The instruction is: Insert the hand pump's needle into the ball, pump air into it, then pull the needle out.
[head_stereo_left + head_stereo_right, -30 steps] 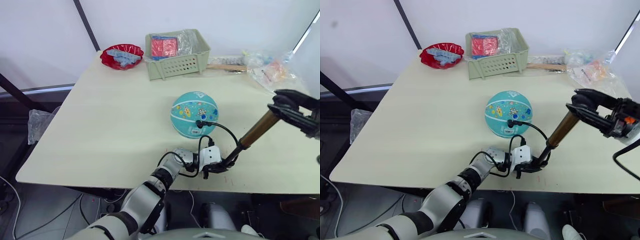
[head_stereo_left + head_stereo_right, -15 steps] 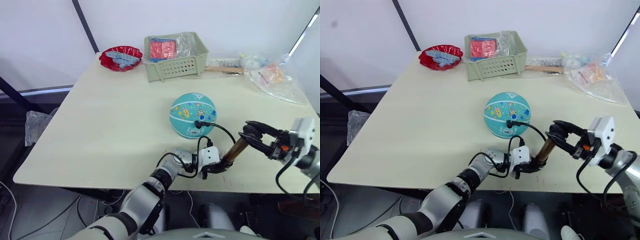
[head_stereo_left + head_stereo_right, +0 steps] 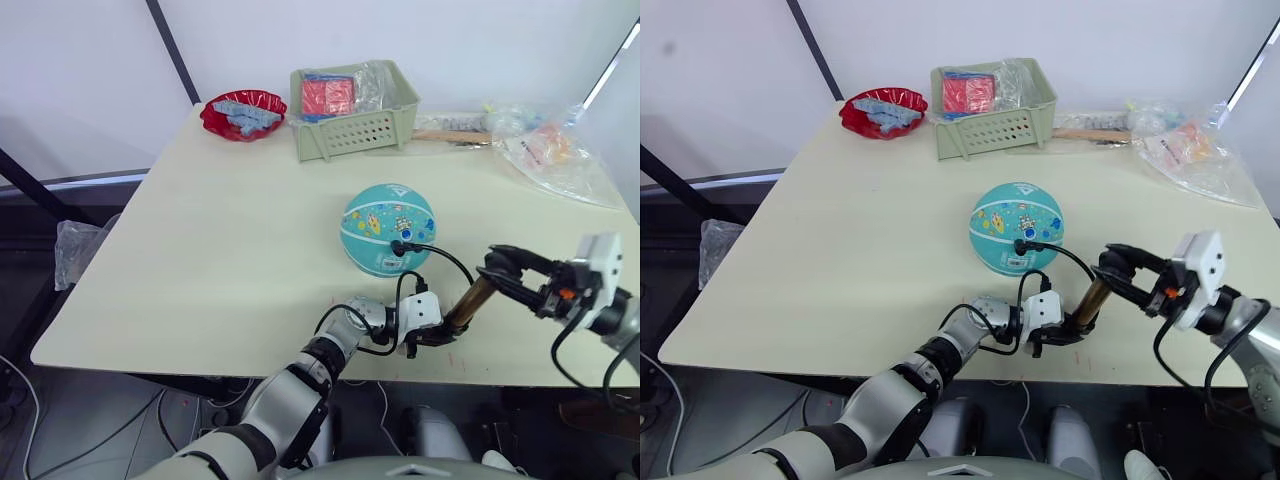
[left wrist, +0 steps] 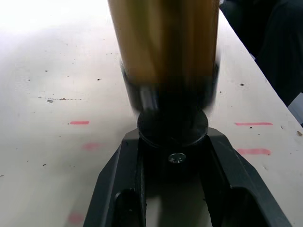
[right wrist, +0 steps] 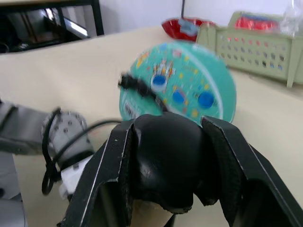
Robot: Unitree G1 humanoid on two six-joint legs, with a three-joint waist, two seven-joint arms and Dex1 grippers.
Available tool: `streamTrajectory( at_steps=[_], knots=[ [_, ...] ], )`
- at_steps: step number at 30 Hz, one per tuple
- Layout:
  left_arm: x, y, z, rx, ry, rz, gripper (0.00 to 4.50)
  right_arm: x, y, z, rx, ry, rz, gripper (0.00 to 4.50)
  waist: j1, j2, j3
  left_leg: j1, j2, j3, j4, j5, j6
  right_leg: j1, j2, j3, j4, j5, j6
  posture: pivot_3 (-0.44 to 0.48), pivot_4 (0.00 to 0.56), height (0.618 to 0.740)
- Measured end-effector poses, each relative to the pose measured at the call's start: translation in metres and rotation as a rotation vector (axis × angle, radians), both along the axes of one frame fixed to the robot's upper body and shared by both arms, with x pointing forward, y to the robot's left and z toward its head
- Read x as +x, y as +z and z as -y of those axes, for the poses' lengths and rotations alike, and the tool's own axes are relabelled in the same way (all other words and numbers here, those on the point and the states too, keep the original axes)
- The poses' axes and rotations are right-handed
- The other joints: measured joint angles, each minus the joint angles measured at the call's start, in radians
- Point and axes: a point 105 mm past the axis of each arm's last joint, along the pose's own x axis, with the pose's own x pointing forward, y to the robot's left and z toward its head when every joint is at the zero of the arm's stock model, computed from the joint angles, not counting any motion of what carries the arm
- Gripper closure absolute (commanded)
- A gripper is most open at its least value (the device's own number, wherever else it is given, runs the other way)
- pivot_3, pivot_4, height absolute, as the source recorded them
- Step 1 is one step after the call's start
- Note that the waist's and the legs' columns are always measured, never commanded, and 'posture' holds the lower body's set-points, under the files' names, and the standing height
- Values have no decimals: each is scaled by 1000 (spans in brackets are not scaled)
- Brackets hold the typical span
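Ball (image 3: pixel 389 228) sits mid-table (image 3: pixel 220 230), nearer the front edge. Needle (image 3: pixel 398 247) fitting is stuck in ball's front side, black hose looping down to pump (image 3: pixel 466 303) base. Pump stands tilted just in front-right of ball, barrel mostly collapsed (little gold showing). L gripper (image 3: pixel 437 335) clamps pump's black bottom end against table near front edge; in L wrist view both fingers (image 4: pixel 120 189) hug the base. R gripper (image 3: pixel 507 268) closed on pump's black T-handle at top; R wrist view shows handle between its fingers (image 5: pixel 111 170). At the far edge: green basket (image 3: pixel 355 107), red bowl (image 3: pixel 243 112), plastic bags (image 3: pixel 545 145).
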Motion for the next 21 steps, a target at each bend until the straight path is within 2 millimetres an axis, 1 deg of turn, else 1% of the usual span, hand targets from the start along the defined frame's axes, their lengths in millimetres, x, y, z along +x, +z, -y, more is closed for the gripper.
streamTrajectory(
  at_steps=[1, 3, 5, 8, 12, 16, 21],
  knots=[
    [0, 0, 0, 0, 0, 1, 3466, 0, 8, 2, 8, 6, 12, 2854, 0, 1, 1, 0, 0, 0, 0, 0, 0, 0, 0, 0, 0, 0, 0, 0, 150, 738],
    [1, 1, 0, 0, 0, 2, 3466, 0, 16, 2, 18, 16, 22, 2854, 0, 1, 2, 0, 0, 0, 0, 0, 0, 0, 0, 0, 0, 0, 0, 0, 150, 738],
    [1, 1, 0, -2, 0, 3, 3466, -1, 37, 4, 22, 38, 58, 2854, -1, 2, 6, -1, 0, 1, 1, 0, 0, 0, -1, 0, 0, 0, 0, 0, 150, 738],
    [1, 2, 0, -4, 0, 3, 3466, -8, 68, 4, 29, 76, 127, 2854, 0, 2, 7, -1, 0, 0, 1, 0, 0, 0, 0, 0, 0, 0, 0, 0, 150, 738],
    [1, 2, 1, -5, -1, 2, 3466, -15, 92, 1, 25, 107, 159, 2854, 0, 3, 7, -2, 0, 0, 1, 0, 0, -1, -1, 0, 0, 0, 0, 0, 150, 738],
    [0, 2, 1, -6, -5, 2, 3466, -18, 93, -4, 39, 116, 141, 2854, 0, 3, 7, -4, -1, 0, 1, 0, 0, -2, -1, 0, 0, 0, 0, 0, 150, 738],
    [-1, 1, 1, 3, -12, 5, 3466, -29, 83, -20, 28, 153, 184, 2854, -1, 2, 6, -4, -1, -1, 1, 0, 0, -2, -1, -1, 0, 0, 0, 0, 150, 738]
  ],
)
